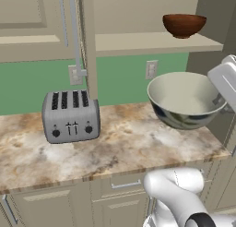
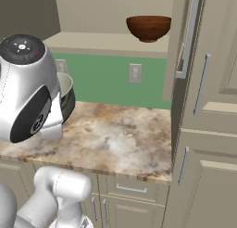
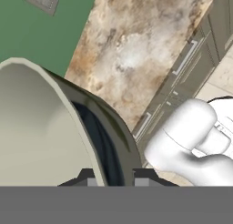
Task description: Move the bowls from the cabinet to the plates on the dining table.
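The larger grey-white bowl (image 1: pixel 184 99) hangs tilted above the stone worktop, held by its right rim. My gripper (image 3: pixel 113 178) is shut on that rim, one finger inside the bowl (image 3: pixel 41 127) and one outside. In the right base view the bowl (image 2: pixel 68 95) peeks out behind my hand. On the plain shelf (image 1: pixel 138 41) of the open cabinet sits the smaller reddish-brown bowl (image 1: pixel 184 25), also seen as bowl (image 2: pixel 149 28) from the right. The plates and the dining table are out of view.
A silver toaster (image 1: pixel 70 116) stands on the worktop (image 1: pixel 115 147) to the left. The open cabinet door (image 1: pixel 87 41) juts out above it. Tall beige cupboard doors (image 2: pixel 208 106) wall off the right side. Drawers (image 2: pixel 132 189) run below the worktop edge.
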Tool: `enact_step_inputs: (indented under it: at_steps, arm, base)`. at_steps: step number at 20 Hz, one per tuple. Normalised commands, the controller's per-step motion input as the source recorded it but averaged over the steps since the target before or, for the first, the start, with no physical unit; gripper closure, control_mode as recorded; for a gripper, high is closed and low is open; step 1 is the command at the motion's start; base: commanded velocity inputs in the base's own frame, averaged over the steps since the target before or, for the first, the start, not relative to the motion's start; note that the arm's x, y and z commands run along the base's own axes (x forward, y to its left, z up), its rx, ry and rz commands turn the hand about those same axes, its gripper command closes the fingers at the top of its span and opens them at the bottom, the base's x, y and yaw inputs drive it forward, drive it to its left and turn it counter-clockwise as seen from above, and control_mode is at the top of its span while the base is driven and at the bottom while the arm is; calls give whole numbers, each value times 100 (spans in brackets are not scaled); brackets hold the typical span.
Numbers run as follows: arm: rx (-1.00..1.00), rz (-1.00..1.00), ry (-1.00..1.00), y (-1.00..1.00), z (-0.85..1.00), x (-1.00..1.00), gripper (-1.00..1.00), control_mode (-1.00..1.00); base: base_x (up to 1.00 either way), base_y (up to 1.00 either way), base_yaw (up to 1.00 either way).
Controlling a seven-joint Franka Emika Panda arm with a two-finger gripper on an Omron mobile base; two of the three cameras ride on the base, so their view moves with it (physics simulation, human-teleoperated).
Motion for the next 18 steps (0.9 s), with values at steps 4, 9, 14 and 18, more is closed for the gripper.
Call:
enact_step_inputs:
  at_steps: [4,9,14,18]
  arm:
    - [0,0,0,0,-7,0,100,-100]
    - [0,0,1,0,-13,9,100,-100]
    - [0,0,1,0,-13,21,100,-100]
    - [0,0,3,0,-12,34,100,-100]
  base:
    - [0,0,0]
    - [0,0,0]
    - [0,0,0]
    - [0,0,0]
